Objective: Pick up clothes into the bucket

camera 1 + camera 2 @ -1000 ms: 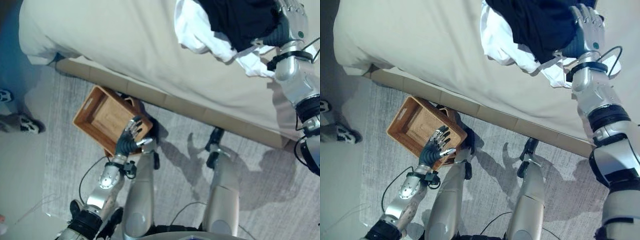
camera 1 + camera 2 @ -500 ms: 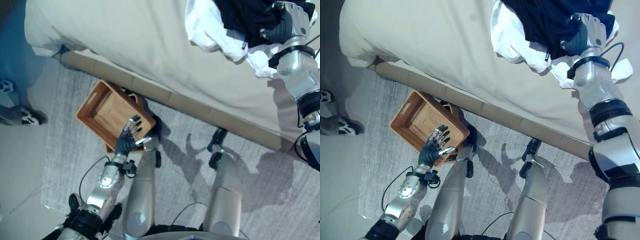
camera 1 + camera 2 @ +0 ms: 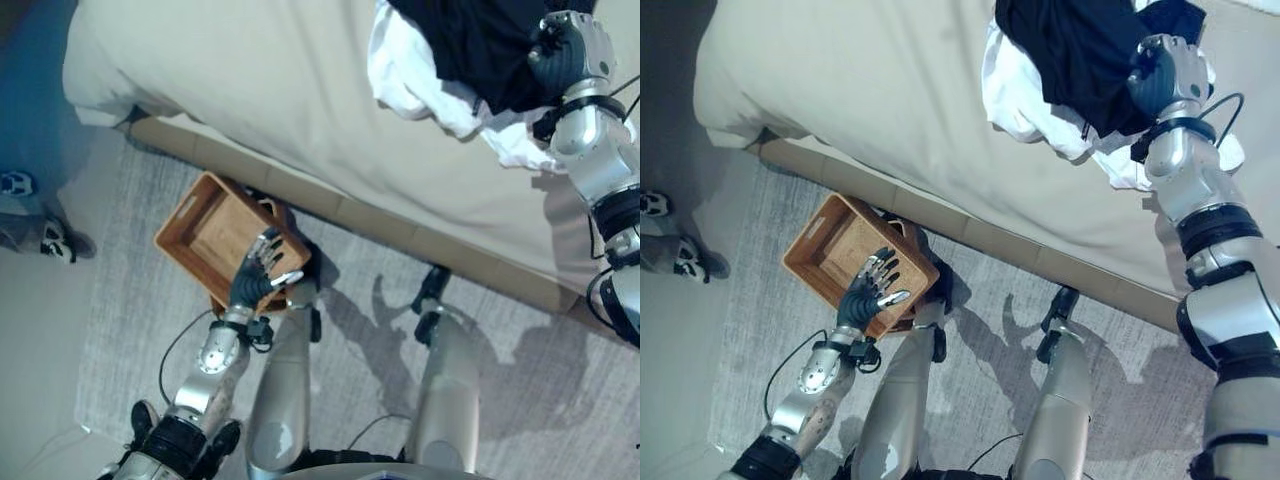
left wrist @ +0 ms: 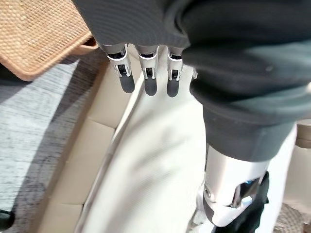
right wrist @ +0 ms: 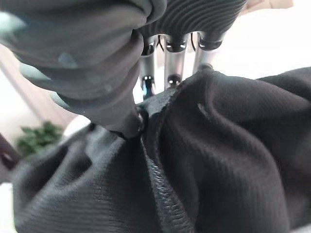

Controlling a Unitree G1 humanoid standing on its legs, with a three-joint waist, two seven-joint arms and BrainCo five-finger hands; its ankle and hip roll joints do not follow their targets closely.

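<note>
Fingers of the right hand (image 3: 1165, 70) pinch the black garment (image 3: 1080, 55) on the bed (image 3: 250, 80) near its far edge; lift it fully clear before swinging to the basket (image 3: 225, 235) on the floor, beside the relaxed left hand (image 3: 262, 275).

1. Head stereo pair: both eyes look steeply down from above; share bed (image 3: 250, 90), wicker basket (image 3: 215, 235) on floor, dark + white clothes pile (image 3: 1070, 60). Right eye sits slightly to one side, so scene is offset btwn views.
2. Left wrist cam: v. close, faces along left hand (image 4: 146, 73) fingers (image 4: 148, 77) toward bed edge; basket corner in frame.
3. Right wrist cam: v. close, faces along right hand (image 5: 121, 73) into the dark garment (image 5: 218, 160); shares pile w/ head views.
</note>
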